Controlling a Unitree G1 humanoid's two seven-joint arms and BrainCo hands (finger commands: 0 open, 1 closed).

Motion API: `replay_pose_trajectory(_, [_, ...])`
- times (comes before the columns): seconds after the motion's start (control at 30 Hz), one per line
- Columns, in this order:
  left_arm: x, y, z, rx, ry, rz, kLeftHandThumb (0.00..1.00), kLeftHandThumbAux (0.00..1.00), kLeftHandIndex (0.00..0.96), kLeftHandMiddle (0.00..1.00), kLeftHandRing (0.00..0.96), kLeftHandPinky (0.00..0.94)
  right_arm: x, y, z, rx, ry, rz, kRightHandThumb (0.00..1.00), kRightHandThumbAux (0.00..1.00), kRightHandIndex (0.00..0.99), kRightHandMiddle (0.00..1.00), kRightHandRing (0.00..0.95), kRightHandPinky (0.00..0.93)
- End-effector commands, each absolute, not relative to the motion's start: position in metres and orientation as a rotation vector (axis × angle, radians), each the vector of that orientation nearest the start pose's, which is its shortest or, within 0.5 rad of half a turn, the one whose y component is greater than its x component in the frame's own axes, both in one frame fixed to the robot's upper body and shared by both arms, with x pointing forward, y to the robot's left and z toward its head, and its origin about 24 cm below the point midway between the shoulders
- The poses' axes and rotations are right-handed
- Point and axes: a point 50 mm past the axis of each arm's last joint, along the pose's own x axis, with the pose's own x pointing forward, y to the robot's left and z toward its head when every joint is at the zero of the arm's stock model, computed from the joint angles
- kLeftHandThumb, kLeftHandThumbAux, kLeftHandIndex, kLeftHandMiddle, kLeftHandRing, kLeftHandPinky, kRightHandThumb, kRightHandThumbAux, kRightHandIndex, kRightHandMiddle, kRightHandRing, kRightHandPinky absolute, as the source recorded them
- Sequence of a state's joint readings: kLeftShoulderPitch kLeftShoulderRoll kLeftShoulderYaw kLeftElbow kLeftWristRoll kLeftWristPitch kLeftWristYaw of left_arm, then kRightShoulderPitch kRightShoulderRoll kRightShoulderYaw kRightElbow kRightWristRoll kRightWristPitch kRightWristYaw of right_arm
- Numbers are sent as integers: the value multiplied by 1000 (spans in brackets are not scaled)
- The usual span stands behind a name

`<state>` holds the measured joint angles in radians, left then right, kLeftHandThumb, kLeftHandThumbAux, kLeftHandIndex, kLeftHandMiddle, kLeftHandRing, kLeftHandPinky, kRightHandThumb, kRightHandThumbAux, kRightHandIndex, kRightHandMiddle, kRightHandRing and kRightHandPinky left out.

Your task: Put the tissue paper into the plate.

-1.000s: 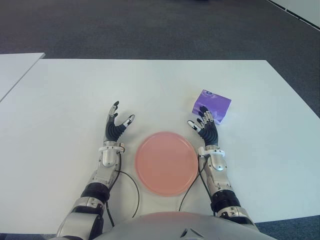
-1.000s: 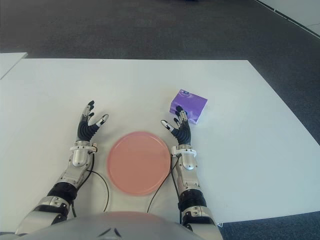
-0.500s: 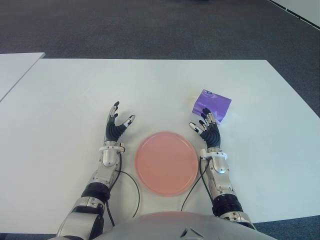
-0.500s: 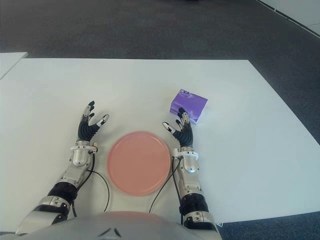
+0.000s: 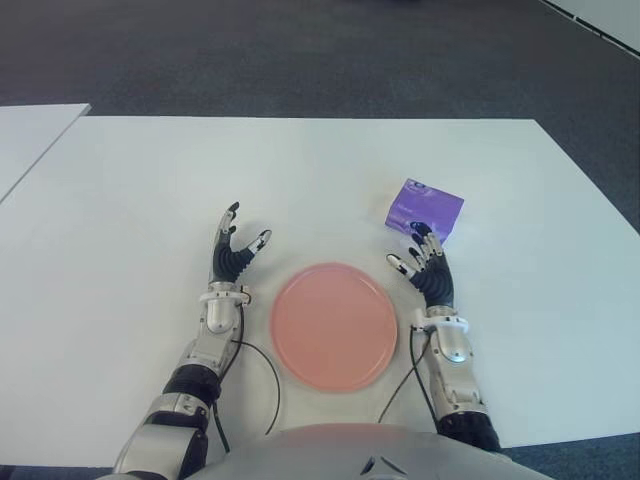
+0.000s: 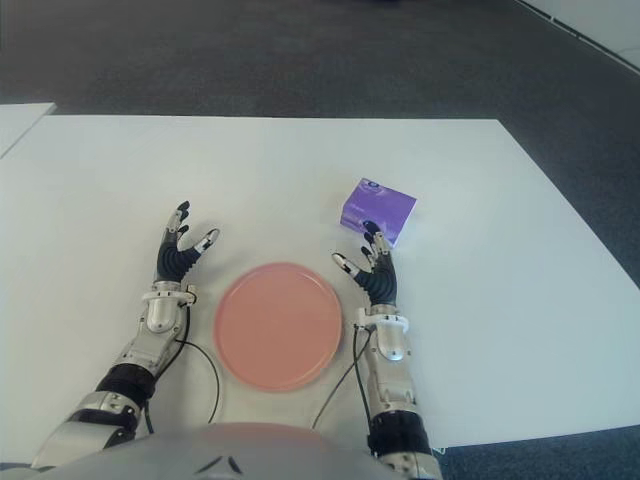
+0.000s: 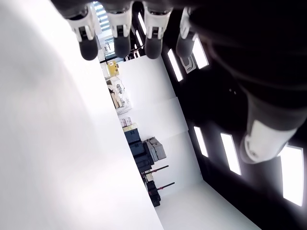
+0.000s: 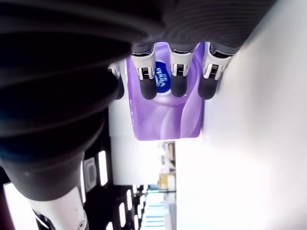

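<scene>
white table – dark carpet behind, right hand spread near tissue pack

Left hand and right hand, fingers spread, palms empty

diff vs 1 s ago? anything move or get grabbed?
The right hand drew back toward the robot and a little to its right, so its open fingers now overlap just the near edge of the purple tissue pack in view. Nothing was grasped. The pack, the pink plate and the open left hand stayed put.
</scene>
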<state>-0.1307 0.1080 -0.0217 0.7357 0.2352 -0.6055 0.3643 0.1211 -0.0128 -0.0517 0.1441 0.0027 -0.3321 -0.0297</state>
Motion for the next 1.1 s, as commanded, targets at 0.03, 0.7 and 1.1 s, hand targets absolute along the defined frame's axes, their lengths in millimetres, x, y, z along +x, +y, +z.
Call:
replay_pose_trajectory(0.03, [221, 159, -59, 278, 98, 164, 0, 591, 0, 0, 0, 0, 227, -180, 28, -46, -175, -129, 31, 779, 30, 11, 6, 55])
replay_pose_trajectory(0.7, [225, 148, -59, 273, 86, 170, 0, 531, 0, 0, 0, 0, 287, -178, 133, -112, -499, -377, 346, 719, 276, 67, 18, 4])
replay_pose_trajectory(1.1, [226, 146, -59, 274, 88, 175, 0, 515, 0, 0, 0, 0, 311, -168, 202, -166, -708, -284, 684, 721, 414, 96, 8, 0])
